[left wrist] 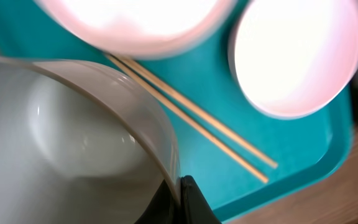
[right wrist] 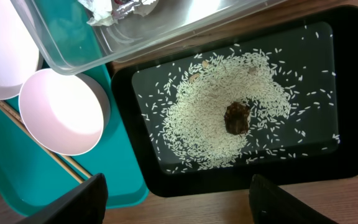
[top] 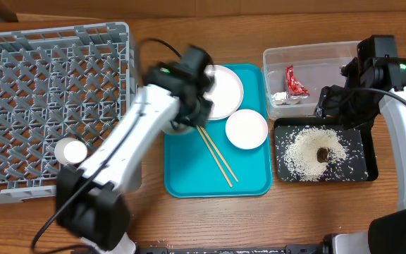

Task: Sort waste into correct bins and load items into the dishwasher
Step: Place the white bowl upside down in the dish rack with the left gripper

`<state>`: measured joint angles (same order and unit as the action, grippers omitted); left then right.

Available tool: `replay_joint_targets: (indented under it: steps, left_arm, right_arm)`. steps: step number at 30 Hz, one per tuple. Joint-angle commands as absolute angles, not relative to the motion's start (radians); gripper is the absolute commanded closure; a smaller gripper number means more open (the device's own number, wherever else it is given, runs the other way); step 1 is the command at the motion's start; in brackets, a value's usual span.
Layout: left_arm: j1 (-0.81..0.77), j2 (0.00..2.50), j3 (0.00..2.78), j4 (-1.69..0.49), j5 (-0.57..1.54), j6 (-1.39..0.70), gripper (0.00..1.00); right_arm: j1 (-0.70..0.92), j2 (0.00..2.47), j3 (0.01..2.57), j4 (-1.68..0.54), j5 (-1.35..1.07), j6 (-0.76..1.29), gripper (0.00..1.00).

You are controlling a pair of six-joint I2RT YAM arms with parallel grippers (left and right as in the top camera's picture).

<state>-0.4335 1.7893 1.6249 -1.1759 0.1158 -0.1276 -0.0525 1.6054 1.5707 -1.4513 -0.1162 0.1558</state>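
**Wooden table (top: 309,212): left gripper (left wrist: 178,190) clamped on the bowl (left wrist: 73,137) at the teal tray (top: 189,176)**

From the left wrist camera I see the bowl filling the lower left of the frame, white inside. Its rim is pinched between the two dark fingers at the bottom edge. The bowl is lifted off the tray. Overhead, this arm is blurred. It reaches from the lower left of the frame to the tray's upper left corner.

On the teal tray the large plate (top: 223,92) lies at the top and the small bowl (top: 247,129) just below and to its right. The chopsticks (top: 217,156) run diagonally toward the tray's lower right, side by side.

The dish rack (top: 20,85) takes up the upper left of the overhead frame. A small white cup (top: 71,151) stands among its pegs near the lower right corner.

To the right of the tray, the clear tub (top: 323,70) holds the foil wrapper (top: 294,80). Directly below the tub, the black tray (right wrist: 347,155) carries the rice grains (right wrist: 197,124), spread in a rough heap. The brown lump (right wrist: 237,118) sits in the middle of them.

The right gripper (right wrist: 176,193) hangs above the black tray with its fingers spread wide and nothing between them.
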Motion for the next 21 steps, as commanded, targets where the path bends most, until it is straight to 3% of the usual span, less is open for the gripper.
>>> replay_joint_targets:
  steps: [1, 13, 21]
  left_arm:
    - [-0.296, 1.685, 1.7, -1.18, 0.162, -0.107, 0.96]
    - [0.266, 1.726, 1.711, -1.182, 0.791, 0.324, 0.96]
    - [0.442, 1.873, 1.711, -1.298, 1.059, 0.514, 0.96]
  right_arm:
    - [-0.054, 1.584, 1.585, -1.447, -0.12, 0.154, 0.25]
    - [-0.054, 1.584, 1.585, -1.448, -0.121, 0.154, 0.25]
    - [-0.054, 1.584, 1.585, -1.45, -0.121, 0.154, 0.25]
